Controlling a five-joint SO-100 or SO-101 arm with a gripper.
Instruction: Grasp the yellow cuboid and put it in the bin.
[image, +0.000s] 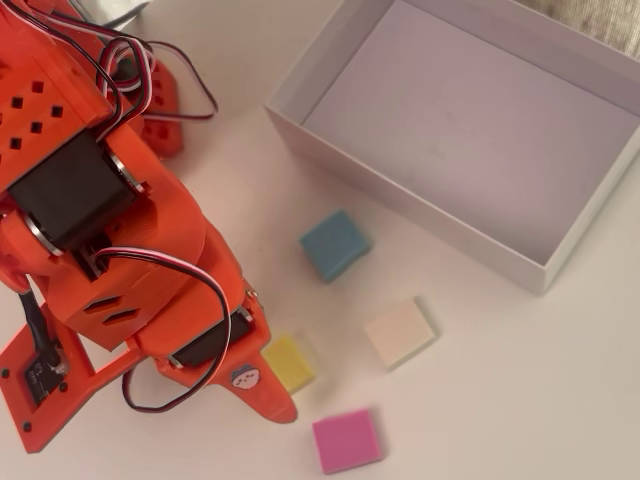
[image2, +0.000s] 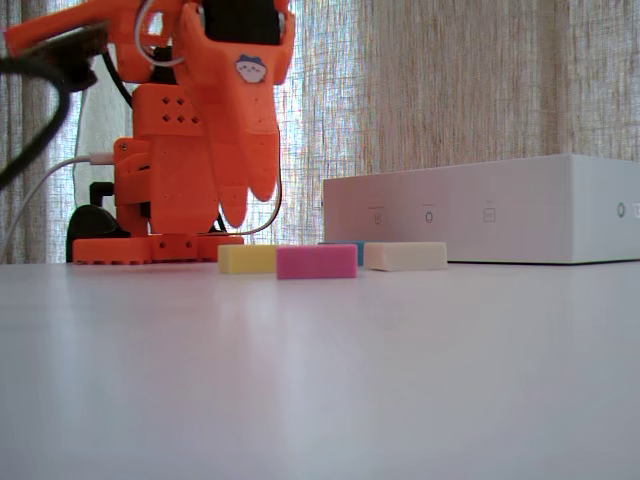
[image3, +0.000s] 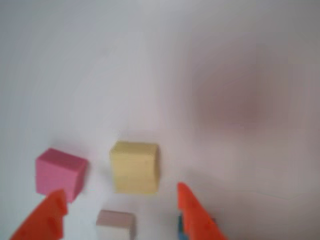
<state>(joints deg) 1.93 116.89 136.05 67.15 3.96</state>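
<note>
The yellow cuboid (image3: 135, 166) lies flat on the white table, just ahead of the gap between my fingers in the wrist view. My gripper (image3: 120, 190) is open, its orange fingertips (image3: 195, 215) spread to either side and holding nothing. In the fixed view the gripper (image2: 248, 208) hangs a little above the yellow cuboid (image2: 248, 259) without touching it. From overhead, the gripper (image: 268, 388) covers the left part of the cuboid (image: 292, 362). The bin (image: 330, 150), a big white shallow box, sits at the upper right with nothing in it.
A pink block (image: 347, 440), a cream block (image: 400, 333) and a blue block (image: 335, 245) lie around the yellow one. The arm's orange base (image2: 155, 248) stands behind the blocks in the fixed view. A curtain hangs at the back.
</note>
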